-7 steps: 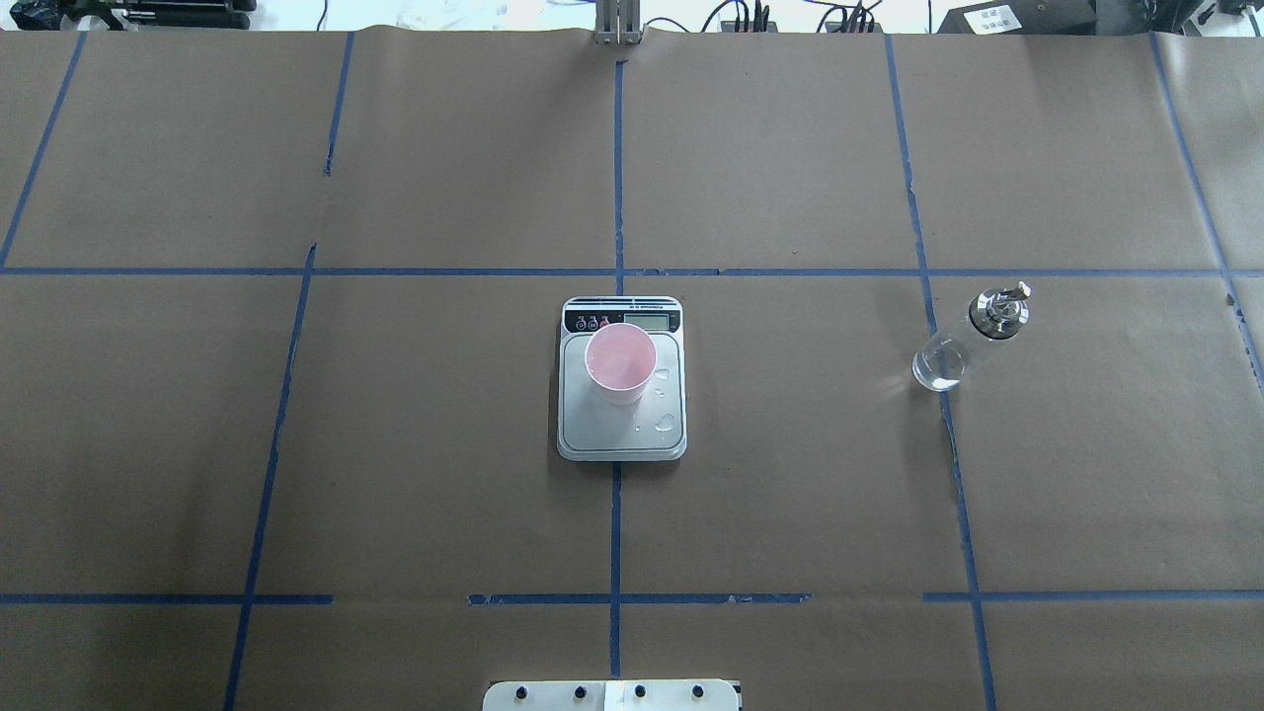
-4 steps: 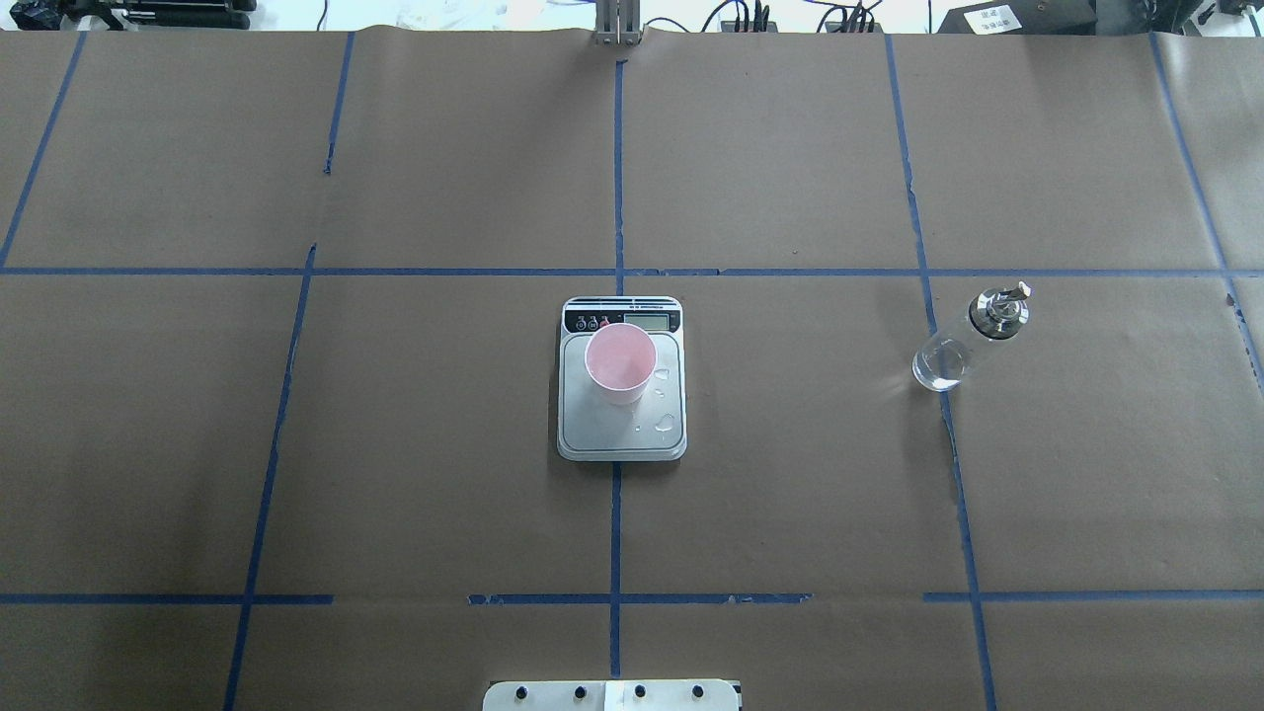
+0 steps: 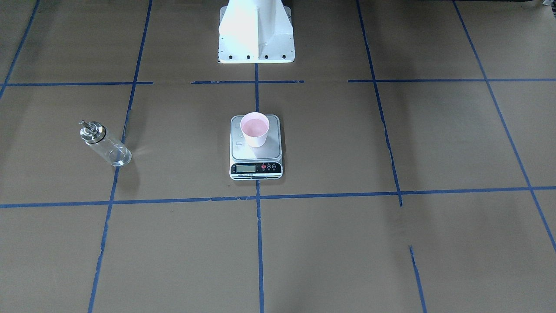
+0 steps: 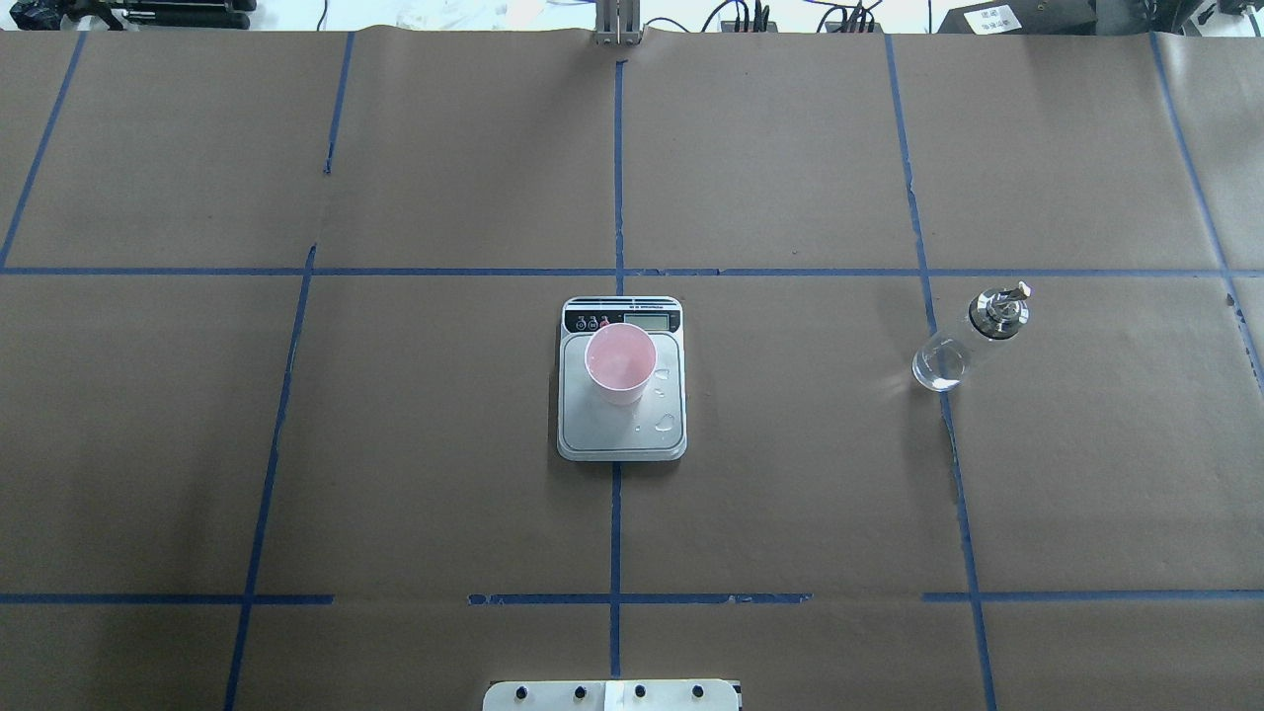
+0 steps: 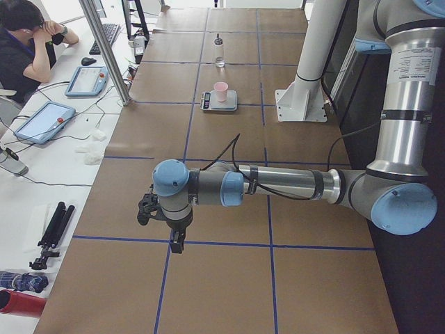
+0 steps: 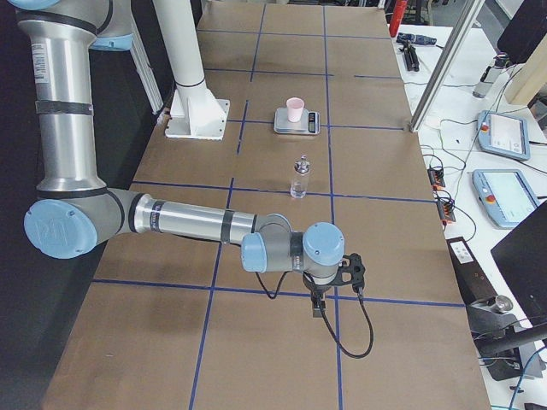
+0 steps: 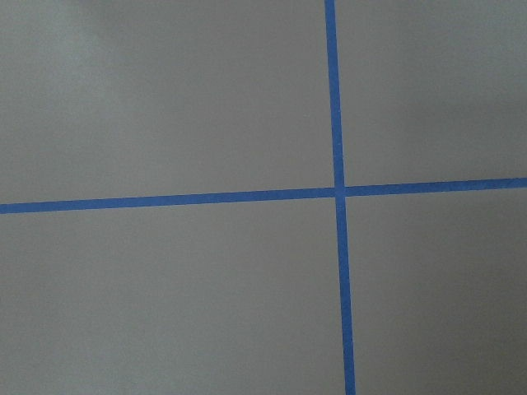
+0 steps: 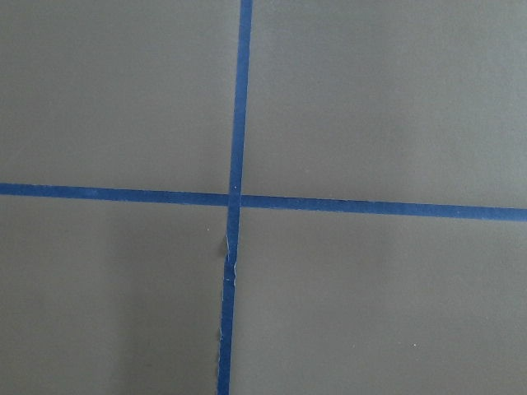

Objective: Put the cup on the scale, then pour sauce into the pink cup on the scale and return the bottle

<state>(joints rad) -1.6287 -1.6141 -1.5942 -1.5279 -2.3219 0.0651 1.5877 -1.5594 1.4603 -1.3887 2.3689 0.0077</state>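
Note:
The pink cup stands upright on the scale at the table's middle, toward the display end; it also shows in the front view. A few clear drops lie on the scale's plate. The glass bottle with its silver cap stands upright on the paper far to the right, alone. My left gripper hangs high over the table's left end, far from everything. My right gripper hangs over the right end, past the bottle. I cannot tell whether either is open or shut.
Brown paper with blue tape lines covers the table. The robot's white base stands at the near edge behind the scale. Both wrist views show only paper and a tape crossing. An operator and tablets sit beyond the far side.

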